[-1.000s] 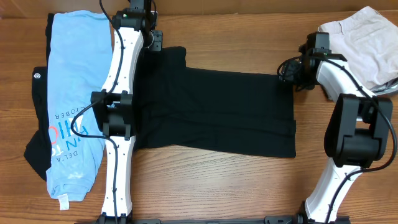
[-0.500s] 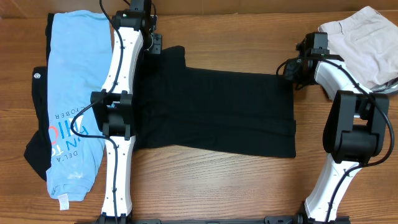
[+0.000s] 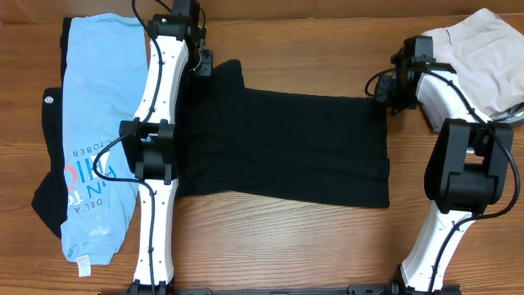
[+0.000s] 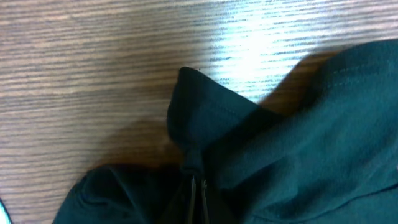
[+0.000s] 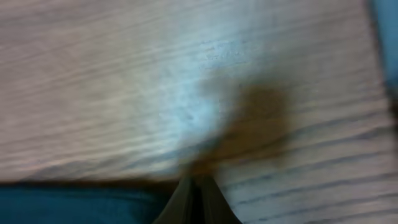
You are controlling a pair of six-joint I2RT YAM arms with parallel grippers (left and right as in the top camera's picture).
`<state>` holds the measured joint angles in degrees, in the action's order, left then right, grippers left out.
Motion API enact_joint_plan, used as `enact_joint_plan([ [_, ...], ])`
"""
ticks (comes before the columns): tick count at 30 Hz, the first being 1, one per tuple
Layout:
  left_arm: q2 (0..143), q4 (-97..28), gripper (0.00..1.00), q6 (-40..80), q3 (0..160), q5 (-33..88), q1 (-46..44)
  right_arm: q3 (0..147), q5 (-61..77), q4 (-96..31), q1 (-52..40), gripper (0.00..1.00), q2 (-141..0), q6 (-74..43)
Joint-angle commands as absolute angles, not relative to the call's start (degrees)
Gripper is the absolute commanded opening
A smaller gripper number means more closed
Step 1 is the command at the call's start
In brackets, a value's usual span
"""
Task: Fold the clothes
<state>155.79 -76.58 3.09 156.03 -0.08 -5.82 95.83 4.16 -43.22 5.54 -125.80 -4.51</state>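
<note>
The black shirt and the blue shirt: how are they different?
The black shirt is plain; the blue shirt has printed letters. The black shirt lies spread sideways mid-table, pinched by the left gripper; the blue shirt lies lengthwise at the left, ungripped. Both lie flat.

Bright even light, glare on table (image 4: 249, 37) beside black T-shirt (image 4: 323, 137), right wrist view blurred.

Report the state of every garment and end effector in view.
black T-shirt: spread flat, folded over lengthwise, one corner pinched.
light blue tee: laid flat over a dark garment.
beige garment: crumpled.
left end effector: shut on the black T-shirt's corner.
right end effector: shut at the black T-shirt's edge; grip unclear.
</note>
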Motion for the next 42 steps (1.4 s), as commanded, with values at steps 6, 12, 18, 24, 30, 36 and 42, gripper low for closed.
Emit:
enact_joint_plan([
  [6,155.87,-84.77,0.04,3.31,171.35,-0.21,-5.67,110.10,4.12,-58.96,5.74,0.04,-123.44,-4.69],
  [12,155.87,-95.33,0.04,3.20,179.11,-0.21,-5.67,113.67,5.37,-71.77,5.82,0.04,-122.34,-5.37],
  [18,155.87,-96.82,0.04,3.22,178.82,2.87,-5.67,113.47,6.46,-80.79,6.68,0.04,-122.15,-8.45],
  [24,155.61,-96.84,0.04,3.18,173.86,4.12,-5.63,113.21,7.46,-84.88,9.43,0.04,-122.15,-8.97],
  [30,150.95,-96.84,0.04,3.20,162.56,4.01,-5.28,113.21,10.59,-85.84,10.57,0.04,-122.15,-6.79],
  [36,144.03,-96.84,0.04,3.18,154.76,3.88,-3.68,111.96,10.55,-86.76,9.37,0.04,-122.15,-6.09],
  [42,140.03,-96.84,0.04,1.15,150.58,3.77,-3.55,108.01,10.57,-89.01,9.43,0.04,-121.91,-6.15],
])
